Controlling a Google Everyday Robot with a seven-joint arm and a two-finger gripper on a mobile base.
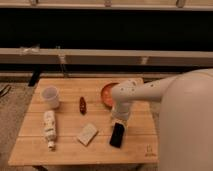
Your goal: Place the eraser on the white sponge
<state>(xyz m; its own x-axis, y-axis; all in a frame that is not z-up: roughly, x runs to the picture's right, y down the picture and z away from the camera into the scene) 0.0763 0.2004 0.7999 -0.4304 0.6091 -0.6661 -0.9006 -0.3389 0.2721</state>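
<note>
Gripper [120, 123] sits just above the flat black rectangular eraser [117, 136]; it is partly open.

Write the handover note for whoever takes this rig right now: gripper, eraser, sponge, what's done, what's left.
Gripper: down low at the far end of the eraser, at the right side of the table; contact cannot be judged.
Eraser: lying flat on the table, not lifted.
White sponge: flat on the table just left of the eraser, apart from it, nothing on top.
Done: the approach to the eraser.
Left: grasp, lift, carry left, set the eraser on the sponge.
</note>
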